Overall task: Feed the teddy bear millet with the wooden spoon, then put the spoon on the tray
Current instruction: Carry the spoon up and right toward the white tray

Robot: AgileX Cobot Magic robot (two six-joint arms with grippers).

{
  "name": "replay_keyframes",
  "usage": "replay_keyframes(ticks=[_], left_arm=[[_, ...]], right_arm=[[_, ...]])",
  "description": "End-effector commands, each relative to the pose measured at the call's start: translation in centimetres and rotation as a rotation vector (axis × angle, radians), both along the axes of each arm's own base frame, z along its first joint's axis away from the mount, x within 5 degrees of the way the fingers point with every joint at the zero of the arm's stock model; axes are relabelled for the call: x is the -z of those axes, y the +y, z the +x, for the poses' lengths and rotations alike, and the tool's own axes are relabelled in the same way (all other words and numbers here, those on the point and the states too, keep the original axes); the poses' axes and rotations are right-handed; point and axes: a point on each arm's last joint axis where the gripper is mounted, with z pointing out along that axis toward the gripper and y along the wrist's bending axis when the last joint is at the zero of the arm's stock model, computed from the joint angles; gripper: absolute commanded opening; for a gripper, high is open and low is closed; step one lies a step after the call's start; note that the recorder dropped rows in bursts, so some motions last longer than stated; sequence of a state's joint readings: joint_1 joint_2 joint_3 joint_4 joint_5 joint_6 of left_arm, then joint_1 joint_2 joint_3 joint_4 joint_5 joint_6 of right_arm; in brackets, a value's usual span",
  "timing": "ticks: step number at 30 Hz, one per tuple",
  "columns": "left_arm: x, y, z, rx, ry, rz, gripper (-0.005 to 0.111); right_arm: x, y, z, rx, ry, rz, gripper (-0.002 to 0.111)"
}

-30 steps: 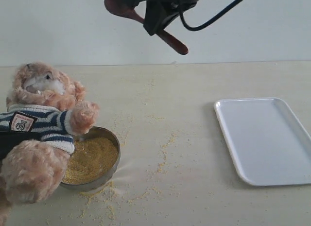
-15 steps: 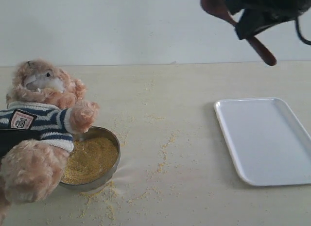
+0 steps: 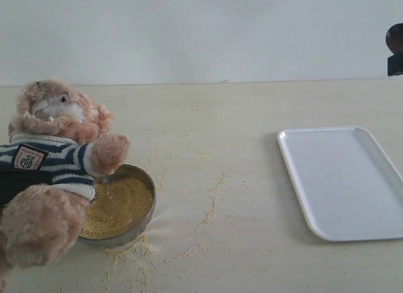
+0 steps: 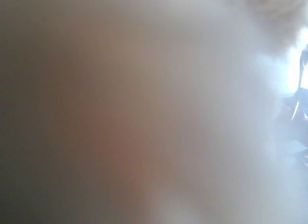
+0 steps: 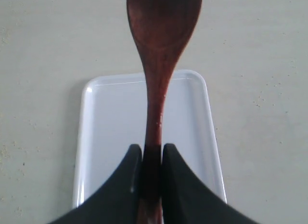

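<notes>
Jaws of our right gripper (image 5: 153, 154) pinch the wooden spoon (image 5: 162, 36) by its handle, up over the tray (image 5: 110, 118). Our left gripper holds the teddy bear. In the exterior view the tray lies at 3 o'clock. The teddy bear (image 3: 56, 148) sits at 9 o'clock, its paw at the bowl (image 3: 150, 195) of millet (image 3: 116, 208).

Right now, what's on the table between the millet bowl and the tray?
Only loose millet scattered on tabletop; nothing else between bowl and tray, per the exterior view.
</notes>
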State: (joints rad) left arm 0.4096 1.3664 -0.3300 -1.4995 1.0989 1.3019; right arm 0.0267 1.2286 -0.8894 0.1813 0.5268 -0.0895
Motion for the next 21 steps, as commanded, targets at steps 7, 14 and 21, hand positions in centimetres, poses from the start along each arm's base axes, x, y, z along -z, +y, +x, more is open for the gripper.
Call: replay_keyframes(ticks=[7, 14, 21], left_arm=[[-0.3, 0.0, 0.1, 0.002, -0.018, -0.012, 0.005], [-0.2, 0.1, 0.2, -0.015, -0.014, -0.001, 0.005], [-0.3, 0.1, 0.4, -0.029, -0.019, -0.011, 0.005]], right_arm=[[2.5, -0.1, 1.4, 0.031, 0.014, 0.027, 0.0], [5.8, 0.2, 2.9, 0.003, 0.136, 0.037, 0.0], [8.4, 1.4, 4.0, -0.096, 0.195, 0.009, 0.0]])
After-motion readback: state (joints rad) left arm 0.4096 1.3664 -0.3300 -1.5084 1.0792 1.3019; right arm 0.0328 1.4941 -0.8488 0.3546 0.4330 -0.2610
